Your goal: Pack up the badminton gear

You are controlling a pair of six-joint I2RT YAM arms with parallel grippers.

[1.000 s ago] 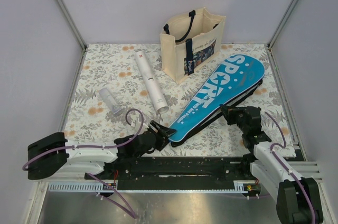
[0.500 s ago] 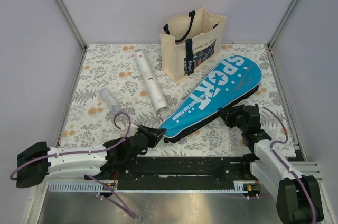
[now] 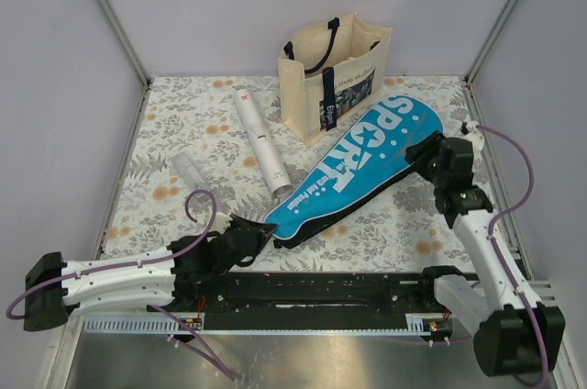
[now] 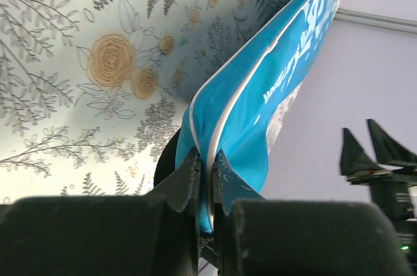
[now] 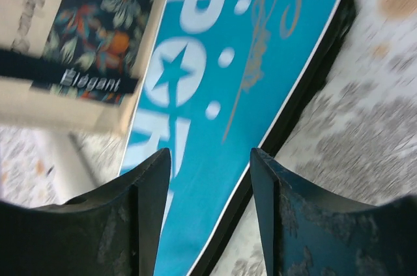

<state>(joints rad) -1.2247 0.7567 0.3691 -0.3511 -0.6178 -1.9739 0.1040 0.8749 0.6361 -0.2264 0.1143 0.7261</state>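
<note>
Blue SPORT case (image 3: 367, 155) lies slantwise on the floral surface (image 3: 183, 114), its narrow neck toward the arms and its wide head running away to the right. At the near end the left hand (image 3: 260, 235) is pressed together on the neck. The left wrist view shows its fingertips (image 4: 189, 178) pinching the white-piped rim of the blue top panel, which rises a little off the dark underside. Further out, the right hand (image 3: 424, 155) hovers over the wide head with its fingers spread, and nothing sits between them in the right wrist view (image 5: 210, 178). It looks apart from the fabric.

The step in hand seems to be parting or steadying the case so the gear can go in. To do it well, the left pinch should stay on the piping, not on loose cloth, and pull gently along the seam. The right hand should come down on the head's edge, clear of the lettering, before any lift.

Beyond the neck the long white tube (image 3: 261, 141) lies apart from the case, its open end nearest. A short clear cylinder (image 3: 188, 169) lies to its left. Farthest back stands the cream tote bag (image 3: 335, 68), just beside the case's head.
</note>
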